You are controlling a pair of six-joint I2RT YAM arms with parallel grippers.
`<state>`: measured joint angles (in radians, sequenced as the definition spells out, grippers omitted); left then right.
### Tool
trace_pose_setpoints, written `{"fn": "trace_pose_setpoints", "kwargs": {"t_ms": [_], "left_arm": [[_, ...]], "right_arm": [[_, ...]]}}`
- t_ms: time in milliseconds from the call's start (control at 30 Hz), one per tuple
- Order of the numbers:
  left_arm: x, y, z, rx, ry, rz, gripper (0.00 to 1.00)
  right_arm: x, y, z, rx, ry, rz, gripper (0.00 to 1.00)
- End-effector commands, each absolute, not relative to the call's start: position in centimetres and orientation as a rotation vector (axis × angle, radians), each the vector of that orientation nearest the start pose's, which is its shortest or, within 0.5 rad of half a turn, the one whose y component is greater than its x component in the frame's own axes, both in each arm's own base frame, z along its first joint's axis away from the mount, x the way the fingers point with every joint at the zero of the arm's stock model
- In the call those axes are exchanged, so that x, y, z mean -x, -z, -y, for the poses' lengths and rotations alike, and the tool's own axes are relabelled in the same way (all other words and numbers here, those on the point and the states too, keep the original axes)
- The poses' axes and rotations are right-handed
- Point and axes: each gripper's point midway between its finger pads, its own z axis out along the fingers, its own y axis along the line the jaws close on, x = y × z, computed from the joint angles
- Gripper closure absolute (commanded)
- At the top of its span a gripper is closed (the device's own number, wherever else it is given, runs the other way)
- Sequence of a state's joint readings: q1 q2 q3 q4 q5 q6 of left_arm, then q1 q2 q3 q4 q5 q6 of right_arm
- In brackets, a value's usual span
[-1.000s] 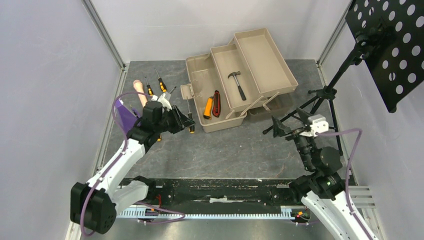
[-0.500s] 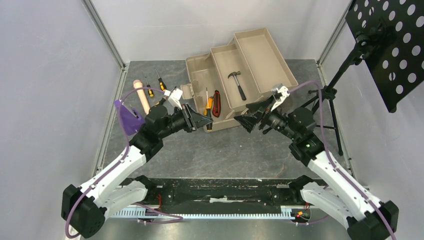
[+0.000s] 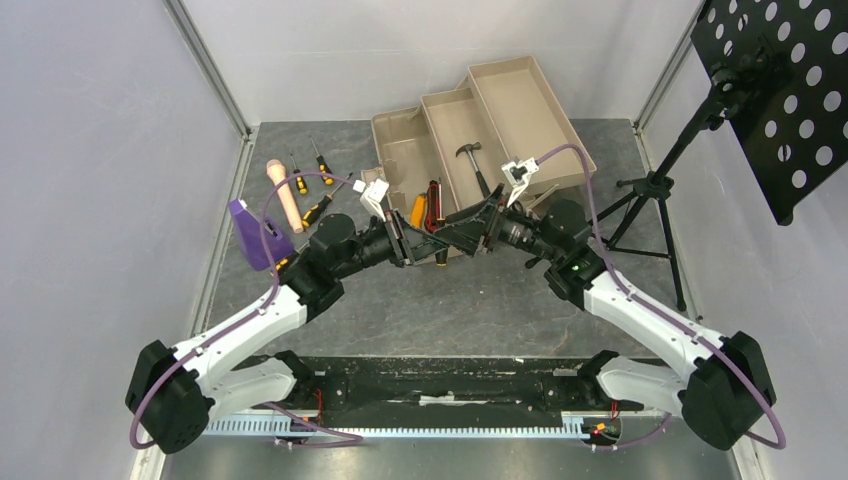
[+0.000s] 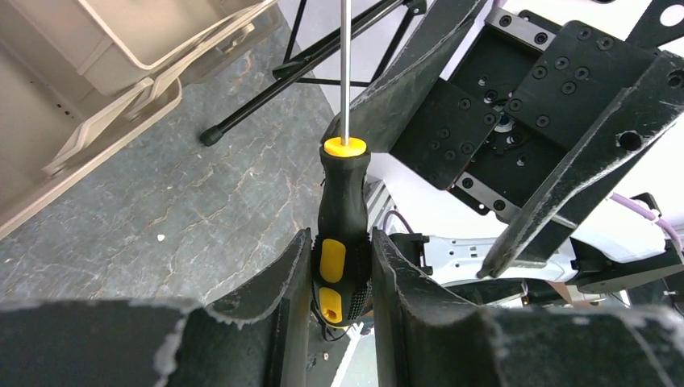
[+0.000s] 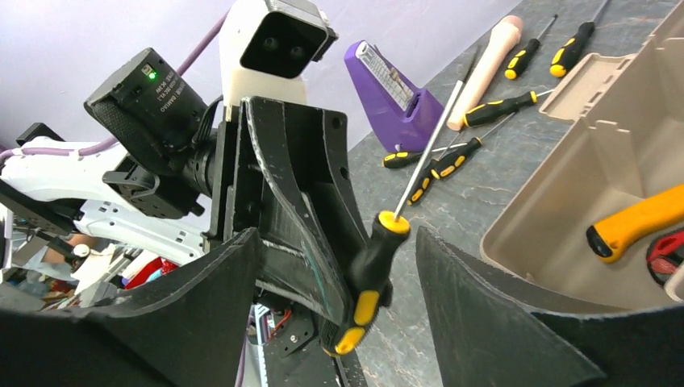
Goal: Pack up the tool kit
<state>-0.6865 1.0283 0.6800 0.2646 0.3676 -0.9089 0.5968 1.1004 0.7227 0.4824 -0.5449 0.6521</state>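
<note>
Grey tabletop: open toolbox holds hammer, utility knife.

Dark grey marbled tabletop; pale lilac walls on three sides; black tripod carrying perforated panel, right.

Purple wedge-shaped block stands upright near the left edge of the dark grey marbled table. Beige rounded-end rod lies flat just beside it, on the far side. Black tripod stand is at the right, one foot on the table, with a black perforated panel at top right.
</note>
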Motion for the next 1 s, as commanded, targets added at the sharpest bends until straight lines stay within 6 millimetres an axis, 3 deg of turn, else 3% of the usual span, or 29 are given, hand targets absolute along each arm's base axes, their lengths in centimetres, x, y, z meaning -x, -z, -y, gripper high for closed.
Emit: {"fn": "trace_pose_setpoints", "kwargs": {"t_ms": [0,167,267,400,500,667,800,967], "left_arm": [[-21.8,-30.0,30.9,-0.126,1.554,-1.750,0.92],[-21.5,-30.5,30.9,-0.157,1.552,-1.725,0.92],[-21.5,-30.4,30.9,-0.168,1.542,-1.724,0.92],[-21.7,-29.8,30.9,-0.175,1.526,-1.739,0.91],[-21.9,-29.3,30.9,-0.167,1.506,-1.759,0.88],[-22.1,-29.1,30.6,-0.185,1.456,-1.769,0.87],[-22.8,-28.7,29.7,-0.172,1.354,-1.808,0.65],[-24.9,-26.8,26.1,-0.108,1.056,-1.922,0.24]], "right_arm": [[-24.2,-33.1,-30.8,0.444,-1.422,-1.505,0.30],[-25.4,-31.2,-31.3,0.409,-1.403,-1.565,0.41],[-25.9,-31.1,-31.4,0.397,-1.394,-1.567,0.52],[-26.3,-31.4,-31.6,0.401,-1.383,-1.562,0.74],[-27.0,-31.3,-31.7,0.412,-1.344,-1.578,0.98],[-27.8,-30.9,-31.9,0.436,-1.305,-1.596,1.00],[-29.0,-30.8,-31.1,0.436,-1.240,-1.608,1.00],[-32.6,-31.2,-28.0,0.396,-1.046,-1.631,1.00]]}}
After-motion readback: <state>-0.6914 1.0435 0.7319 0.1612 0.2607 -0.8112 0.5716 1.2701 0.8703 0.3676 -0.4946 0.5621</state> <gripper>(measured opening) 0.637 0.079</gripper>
